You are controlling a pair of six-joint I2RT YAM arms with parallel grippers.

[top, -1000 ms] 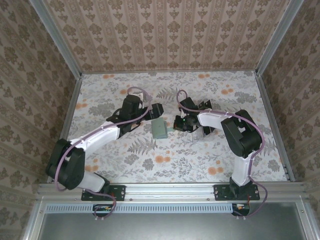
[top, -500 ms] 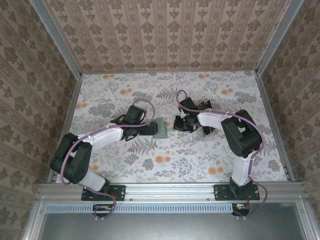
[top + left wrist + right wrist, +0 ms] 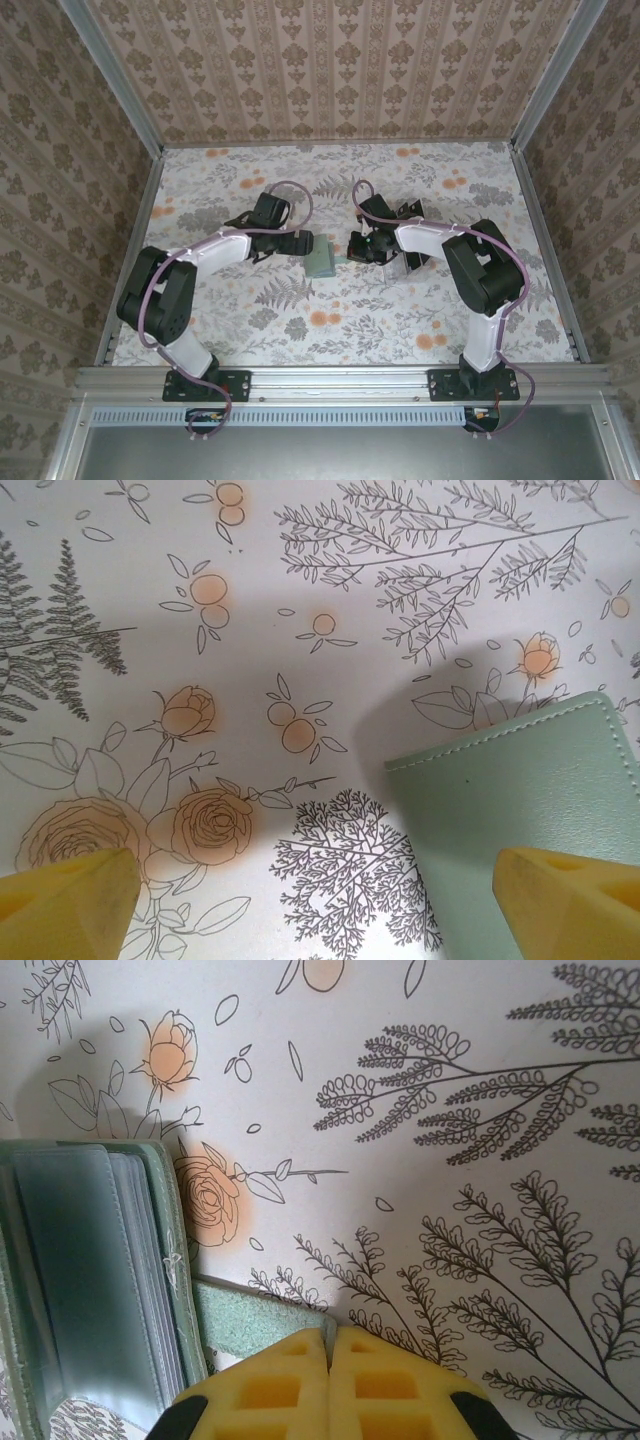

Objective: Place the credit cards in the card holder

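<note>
The sage-green card holder [image 3: 322,262] lies on the floral table between the two arms. In the right wrist view it [image 3: 90,1280] lies open at the left, with clear sleeves showing. My right gripper [image 3: 329,1345] is shut on a thin green flap [image 3: 250,1315] of the card holder, and from above it [image 3: 358,248] sits at the holder's right edge. My left gripper [image 3: 318,900] is open, its yellow fingertips [image 3: 65,895] far apart low over the table. The holder's closed cover [image 3: 520,800] lies by the right fingertip. From above, the left gripper [image 3: 303,243] is just left of the holder. The black credit cards are partly hidden under the right forearm.
A clear plastic object [image 3: 408,262] lies under the right forearm. Patterned walls with metal posts [image 3: 110,80] enclose the table on three sides. Open floral table [image 3: 330,320] stretches in front of both grippers towards the near rail.
The left arm dropped from above the table, swung toward the card holder and now rests low at its left edge. The right gripper kept its place and stayed shut.
</note>
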